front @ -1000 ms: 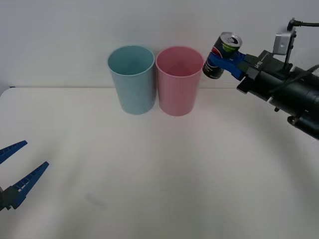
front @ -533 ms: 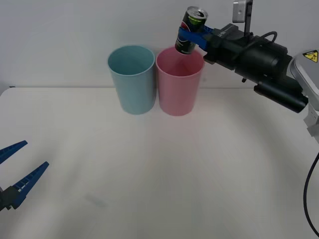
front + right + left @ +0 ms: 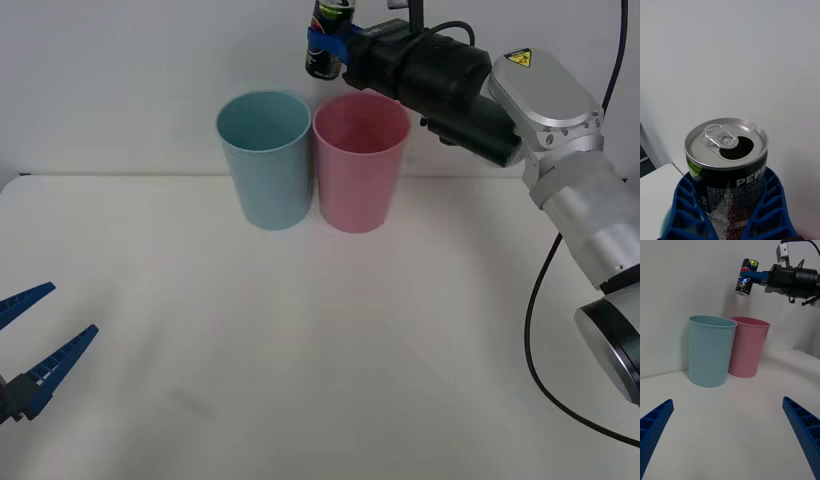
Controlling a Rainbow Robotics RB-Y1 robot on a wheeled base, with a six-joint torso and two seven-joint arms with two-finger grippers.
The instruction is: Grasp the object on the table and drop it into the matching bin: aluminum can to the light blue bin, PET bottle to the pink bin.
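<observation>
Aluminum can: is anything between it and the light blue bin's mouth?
Nothing visible blocks it. The right gripper holds the aluminum can in the air above the bins, over the gap between the pink bin and the light blue bin, whose mouth is open.

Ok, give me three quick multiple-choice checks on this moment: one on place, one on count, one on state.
1. Where is the can?
A. lying on the table
B. held in the air above the bins
C. inside the pink bin

2. How many bins stand on the table?
A. one
B. two
C. three

3. How is the left gripper?
A. open, holding nothing
B. shut on the can
C. shut on a bin

Answers: 1 B, the right gripper holds it up above the blue bin and pink bin. 2 B, one blue, one pink. 3 A, its fingers are spread apart well above the table.
</observation>
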